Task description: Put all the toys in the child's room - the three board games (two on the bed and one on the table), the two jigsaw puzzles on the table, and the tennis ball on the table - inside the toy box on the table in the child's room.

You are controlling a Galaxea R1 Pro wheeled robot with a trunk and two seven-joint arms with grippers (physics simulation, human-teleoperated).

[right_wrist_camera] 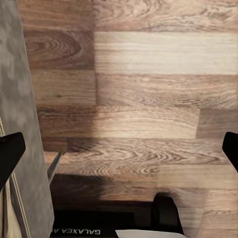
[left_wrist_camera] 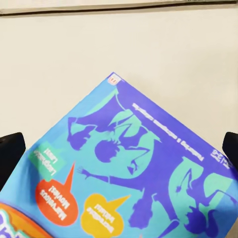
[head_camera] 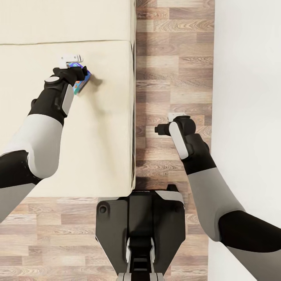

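A blue board game (head_camera: 82, 83) with purple cartoon figures and orange speech bubbles hangs tilted just above the beige bed (head_camera: 105, 136), throwing a shadow on the mattress. My left gripper (head_camera: 76, 72) is open at it. In the left wrist view the board game (left_wrist_camera: 144, 163) spans the gap between the two black fingertips (left_wrist_camera: 10, 153) of the left gripper (left_wrist_camera: 119, 151). My right gripper (head_camera: 163, 128) hangs open over the wooden floor beside the bed, with nothing between its fingers; the right wrist view shows the same gripper (right_wrist_camera: 119, 153) above bare planks.
The bed's right edge runs down the middle of the head view, with a strip of wooden floor (head_camera: 175, 58) between it and a white wall (head_camera: 249, 78). The bed's grey frame (right_wrist_camera: 20, 99) is close to my right gripper. My base (head_camera: 140, 226) stands at the bed's corner.
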